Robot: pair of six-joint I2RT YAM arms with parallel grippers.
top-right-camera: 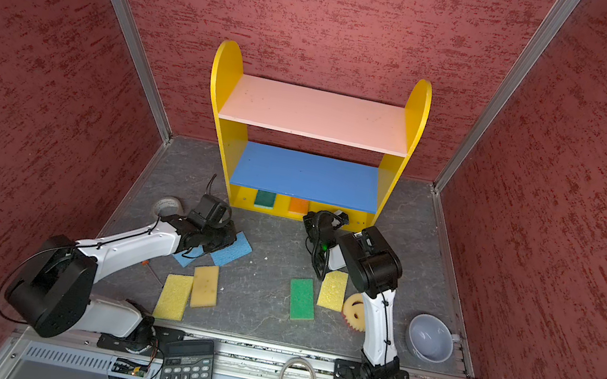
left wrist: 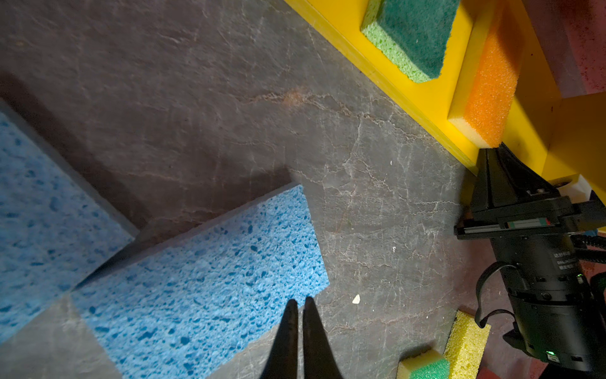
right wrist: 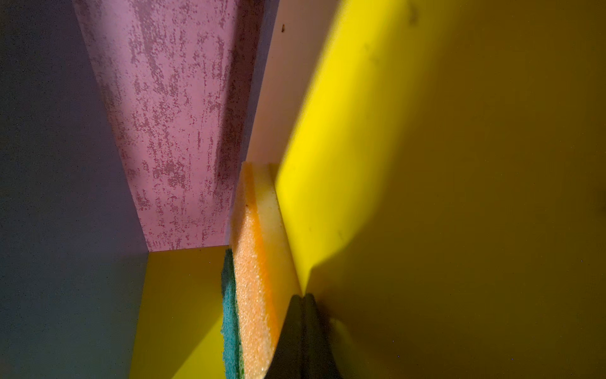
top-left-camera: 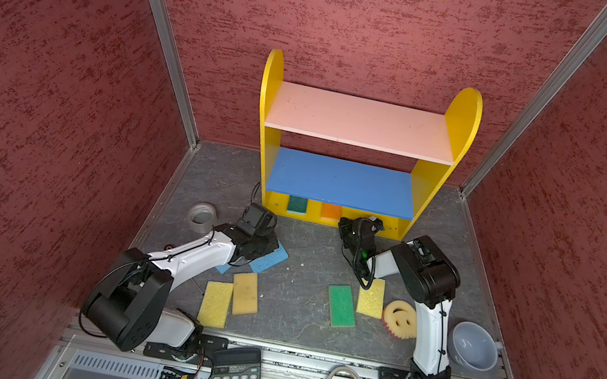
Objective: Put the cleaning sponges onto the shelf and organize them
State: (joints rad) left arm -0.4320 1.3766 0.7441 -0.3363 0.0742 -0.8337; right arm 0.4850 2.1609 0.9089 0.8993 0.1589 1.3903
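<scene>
Left: my left gripper (left wrist: 300, 300), clenched empty, hangs over an edge of the blue sponges (left wrist: 203, 269); yellow sponge (top-left-camera: 215, 303) and tan sponge (top-left-camera: 245, 293) lie near them. Shelf (top-left-camera: 462, 117): green-topped sponge (top-left-camera: 297, 205) and orange-topped sponge (top-left-camera: 331, 211) on the bottom tier, upper boards bare, so two placed, seven left. Right: my right gripper (right wrist: 303, 297), clenched empty, sits at the orange corner under the low blue board, free tier beside; green sponge (top-left-camera: 341, 306), pale yellow sponge (top-left-camera: 371, 297), smiley sponge (top-left-camera: 399, 317) wait.

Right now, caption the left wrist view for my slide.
Shut left gripper near a blue sponge; green sponge and orange sponge on the shelf.
</scene>
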